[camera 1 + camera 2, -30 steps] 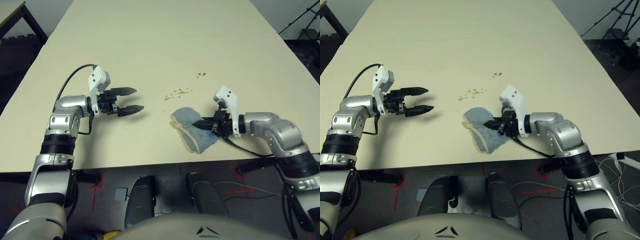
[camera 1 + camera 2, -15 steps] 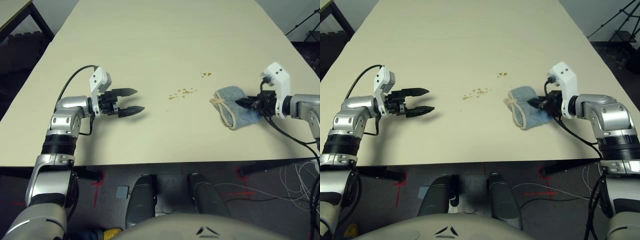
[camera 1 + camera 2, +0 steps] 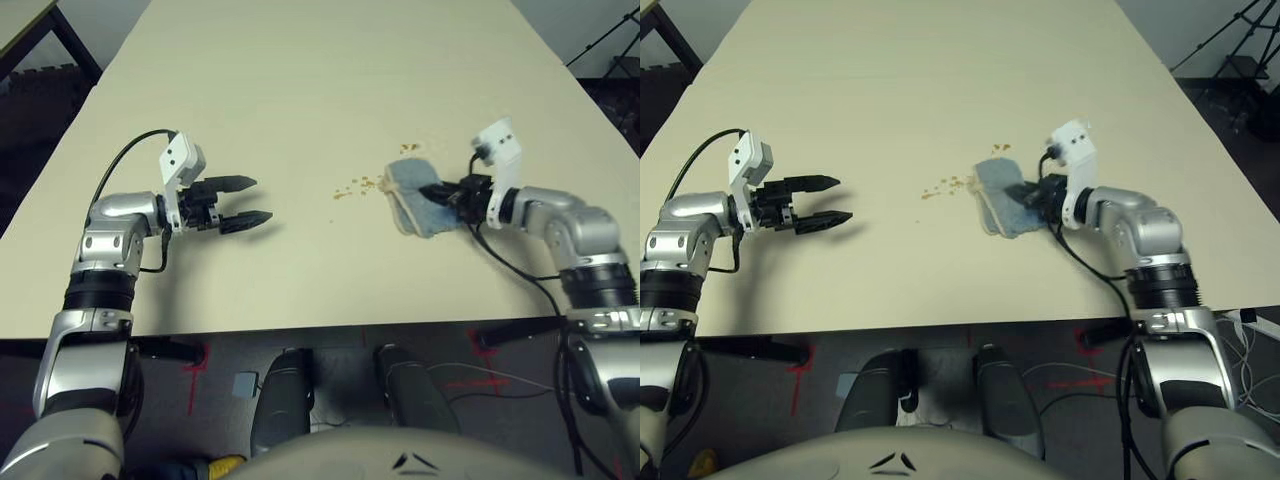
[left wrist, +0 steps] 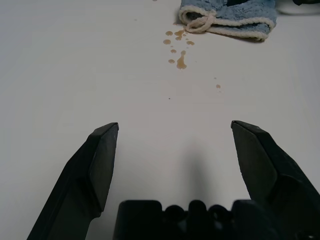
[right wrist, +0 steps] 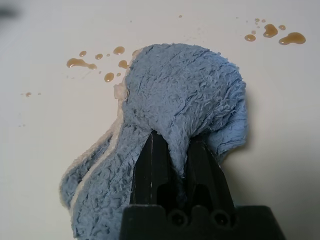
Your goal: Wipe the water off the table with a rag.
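Note:
The light-blue rag [image 3: 415, 196] with its cream edge lies bunched on the pale cream table [image 3: 300, 70], right of centre. My right gripper [image 3: 441, 190] is shut on the rag [image 5: 175, 110], pinching a fold. Brownish water droplets [image 3: 358, 187] lie just left of the rag, touching its edge, and a smaller cluster [image 3: 408, 148] lies just beyond it. In the right wrist view the water [image 5: 95, 57] sits on both sides of the cloth. My left gripper [image 3: 258, 199] hovers open over bare table on the left, pointing at the droplets [image 4: 177, 47] and the rag [image 4: 230, 17].
The table's front edge runs close below both arms. A smaller tan tabletop with black legs [image 3: 25, 20] stands at the far left corner. Tripod legs [image 3: 610, 40] and floor cables [image 3: 520, 375] are on the right.
My right gripper has carried the rag from the front centre out to the right, then back left and farther up against the droplets. The left gripper stays open and nearly still.

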### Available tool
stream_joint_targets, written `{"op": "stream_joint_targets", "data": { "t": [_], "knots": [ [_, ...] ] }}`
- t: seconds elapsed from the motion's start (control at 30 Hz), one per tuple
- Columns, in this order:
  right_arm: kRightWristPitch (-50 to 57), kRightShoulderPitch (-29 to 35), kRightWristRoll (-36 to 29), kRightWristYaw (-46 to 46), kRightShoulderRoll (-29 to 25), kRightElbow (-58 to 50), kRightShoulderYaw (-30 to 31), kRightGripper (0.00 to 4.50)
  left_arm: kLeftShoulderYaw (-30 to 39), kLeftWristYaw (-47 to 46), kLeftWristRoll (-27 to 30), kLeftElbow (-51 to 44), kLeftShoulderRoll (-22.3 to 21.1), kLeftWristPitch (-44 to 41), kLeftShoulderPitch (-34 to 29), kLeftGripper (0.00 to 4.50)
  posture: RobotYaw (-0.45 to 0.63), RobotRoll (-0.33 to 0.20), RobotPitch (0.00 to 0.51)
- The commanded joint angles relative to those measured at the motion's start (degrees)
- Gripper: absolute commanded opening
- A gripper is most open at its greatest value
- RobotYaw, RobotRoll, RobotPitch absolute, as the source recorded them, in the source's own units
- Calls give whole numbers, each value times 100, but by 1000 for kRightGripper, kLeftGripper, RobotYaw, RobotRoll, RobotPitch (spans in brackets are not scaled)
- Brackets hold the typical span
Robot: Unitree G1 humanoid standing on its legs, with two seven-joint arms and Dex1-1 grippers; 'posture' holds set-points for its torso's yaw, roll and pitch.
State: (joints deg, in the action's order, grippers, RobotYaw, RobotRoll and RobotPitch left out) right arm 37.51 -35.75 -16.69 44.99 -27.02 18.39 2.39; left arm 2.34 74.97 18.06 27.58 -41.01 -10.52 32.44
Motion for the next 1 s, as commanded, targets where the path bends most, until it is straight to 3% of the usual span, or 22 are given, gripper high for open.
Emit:
{"op": "stream_joint_targets", "data": {
  "t": [0.03, 0.7, 1.0],
  "knots": [
    [-215, -78, 313, -22, 256, 464, 400, 111, 84, -28, 22, -128, -76, -15, -125, 4500, -164, 0, 126],
    [-1317, -1322, 1413, 179, 1972, 2496, 1057, 110, 191, -161, 43, -294, -98, -98, -312, 4500, -137, 0, 123],
    [-1412, -1335, 1580, 399, 2410, 2572, 1205, 110, 261, -218, 72, -409, -134, -137, -469, 4500, -127, 0, 132]
  ]
}}
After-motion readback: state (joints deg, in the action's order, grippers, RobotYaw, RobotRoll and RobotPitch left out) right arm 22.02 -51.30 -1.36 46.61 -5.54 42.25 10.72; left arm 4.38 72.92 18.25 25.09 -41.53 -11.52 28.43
